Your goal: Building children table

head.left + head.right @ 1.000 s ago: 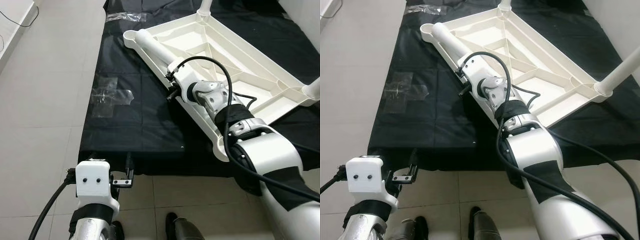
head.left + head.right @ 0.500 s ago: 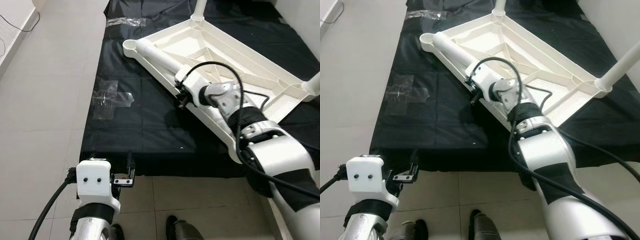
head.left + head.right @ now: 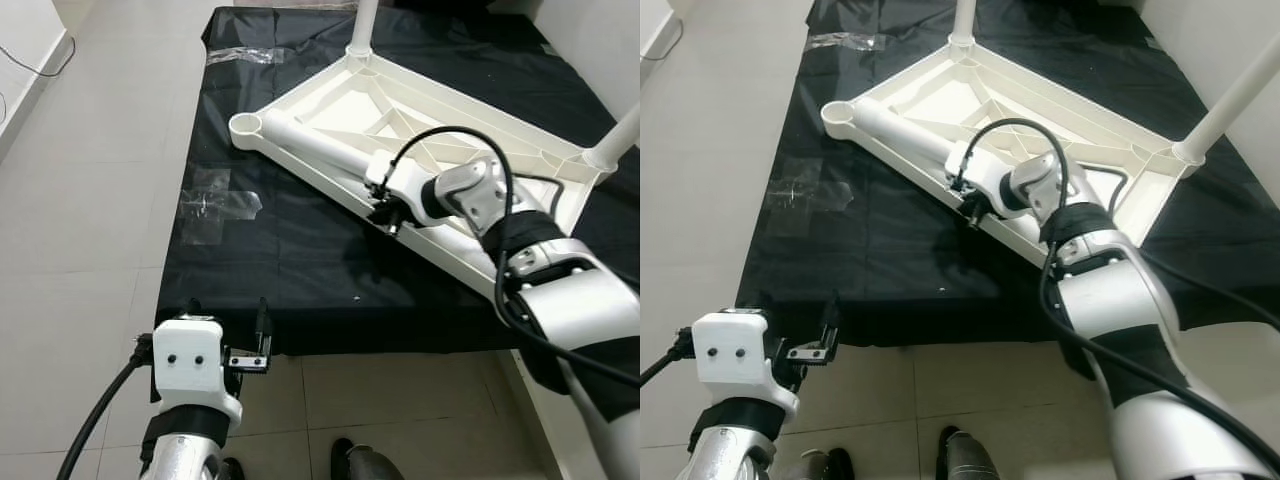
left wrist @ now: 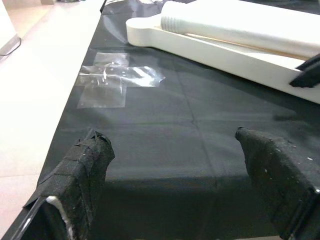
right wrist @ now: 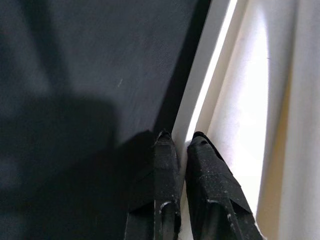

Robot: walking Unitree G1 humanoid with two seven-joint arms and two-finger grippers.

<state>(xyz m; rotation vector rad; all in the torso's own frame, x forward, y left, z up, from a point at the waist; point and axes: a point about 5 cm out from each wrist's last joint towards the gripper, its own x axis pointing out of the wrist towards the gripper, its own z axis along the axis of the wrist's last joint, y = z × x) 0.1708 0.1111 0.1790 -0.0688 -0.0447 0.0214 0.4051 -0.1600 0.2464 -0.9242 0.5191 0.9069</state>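
Note:
A white children's table top [image 3: 330,105] lies upside down on a black mat [image 3: 280,250]. Two white legs stand upright from it, at the far corner [image 3: 362,25] and at the right corner [image 3: 620,135]. A loose white leg [image 3: 310,143] lies along its near side. My right gripper [image 3: 385,212] is shut on the table's near rim [image 5: 205,75], one finger on each side of the edge [image 5: 180,137]. My left gripper [image 3: 228,318] hovers open at the mat's near edge, with nothing between its fingers [image 4: 170,135].
A patch of clear tape [image 3: 215,205] is stuck on the mat's left part. Pale tiled floor [image 3: 90,200] runs along the left and in front. A light wall [image 3: 590,40] rises at the far right. A black cable loops over my right wrist.
My right gripper has moved right and nearer with the rim, and the table top has swung round on the mat. The left arm has stayed put.

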